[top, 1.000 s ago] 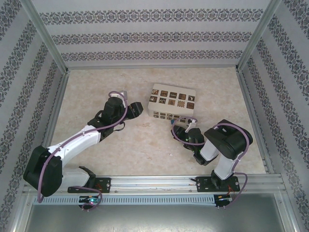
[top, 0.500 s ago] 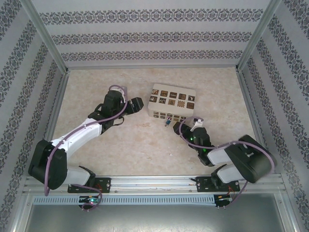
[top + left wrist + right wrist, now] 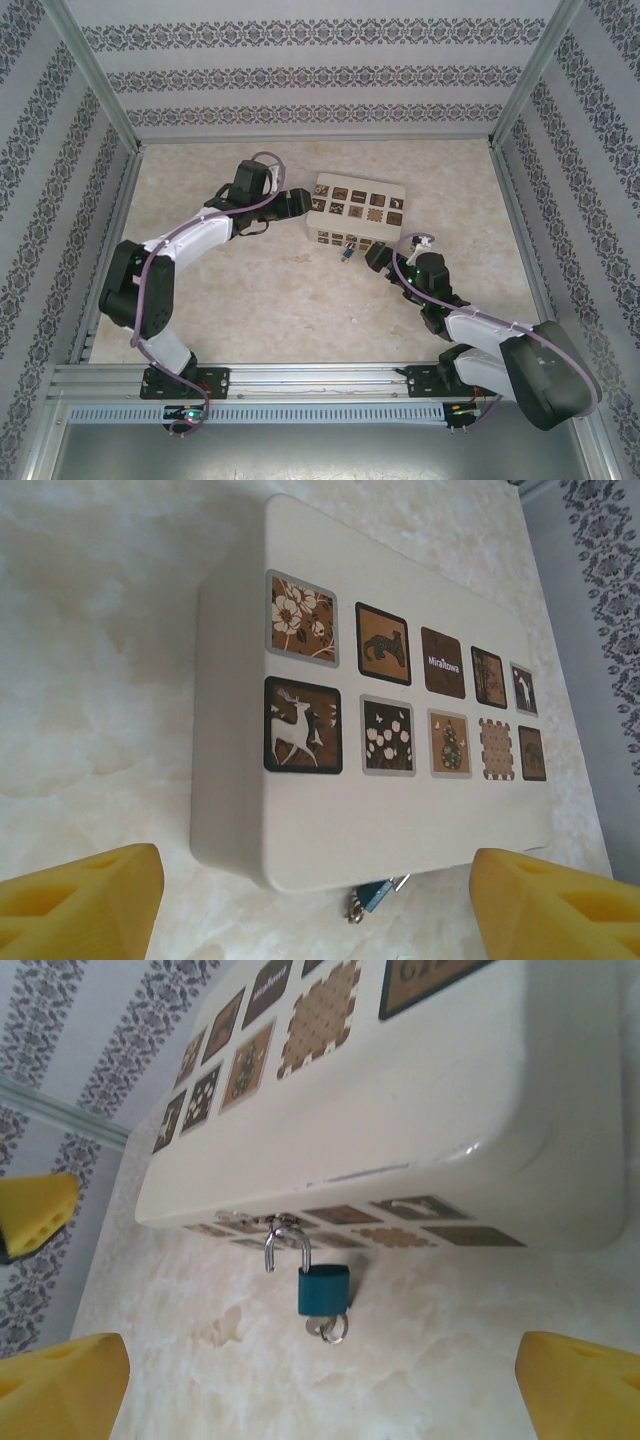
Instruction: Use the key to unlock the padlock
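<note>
**Q:** Where is the padlock (image 3: 324, 1290) relative to the right pincer (image 3: 320, 1360)?

**A:** Straight ahead of it, on the midline between its two yellow fingers (image 3: 60, 1385) and apart from both. The blue body hangs against the front of the box (image 3: 420, 1130), just above the desk (image 3: 470, 1330).

**Q:** What is the state of the right pincer?

**A:** Released. Its fingers are spread wide, one on each side of the padlock, and it grips nothing.

**Q:** How do the shackle (image 3: 285, 1245) and the key (image 3: 328, 1328) sit?

**A:** The silvery shackle hooks into the box front. One leg enters the blue body; the other ends free beside it. A small silvery piece with a ring projects from the underside of the body. As far as can be told, this is the key, on the side of the padlock nearest the pincer.

**Q:** And the left pincer (image 3: 312, 890)?

**A:** Also released, with its fingers wide apart and holding nothing. The box lid with its dark tiles (image 3: 303, 725) lies ahead of it. The padlock shows just ahead and slightly right of its midline, at the near lower edge of the box. In the top view its tips are just beside the left end of the box. Whether they touch cannot be told.
</note>
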Controlling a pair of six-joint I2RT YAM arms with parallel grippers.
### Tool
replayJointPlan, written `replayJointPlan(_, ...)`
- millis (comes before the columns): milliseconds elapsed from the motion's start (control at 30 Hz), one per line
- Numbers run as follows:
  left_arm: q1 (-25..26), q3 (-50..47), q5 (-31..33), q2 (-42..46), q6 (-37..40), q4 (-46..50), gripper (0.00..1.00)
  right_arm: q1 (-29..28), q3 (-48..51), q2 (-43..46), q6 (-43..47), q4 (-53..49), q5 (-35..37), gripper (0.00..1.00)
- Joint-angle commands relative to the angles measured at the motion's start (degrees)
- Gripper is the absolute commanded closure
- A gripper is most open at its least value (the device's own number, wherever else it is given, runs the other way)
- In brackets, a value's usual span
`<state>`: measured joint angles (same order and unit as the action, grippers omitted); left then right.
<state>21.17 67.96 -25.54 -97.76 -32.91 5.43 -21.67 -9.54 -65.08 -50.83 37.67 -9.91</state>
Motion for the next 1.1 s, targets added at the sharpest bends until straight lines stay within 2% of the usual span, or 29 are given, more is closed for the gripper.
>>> replayJointPlan(0, -1.21, 3.48, -3.35, -3.6, 2.57, 3.52, 0.23, 0.73, -1.77, -0.89, -0.21, -0.76, -4.21, 0.02)
replayJointPlan(367, -1.41, 11.99, -9.43, -15.39, -0.25, 1.77, 0.27, 0.99, -4.93, -5.14, 0.55, 1.31, -5.99, 0.02)
replayJointPlan(600, -1.41, 14.68, -10.7, -19.55, -0.42, 3.16, 0.3, 1.1, -7.05, -8.38, 0.64, 2.5, -6.27, 0.02)
replayJointPlan(833, -1.5, 12.23, -9.87, -19.36, 0.99, 5.32, 0.31, 1.88, -8.81, -11.23, 2.01, 2.5, -6.68, 0.02)
replayJointPlan(1067, -2.32, 4.12, -9.89, -16.72, -0.68, 3.21, 0.32, 3.52, -11.93, -14.76, 5.3, 2.63, -9.07, 0.02)
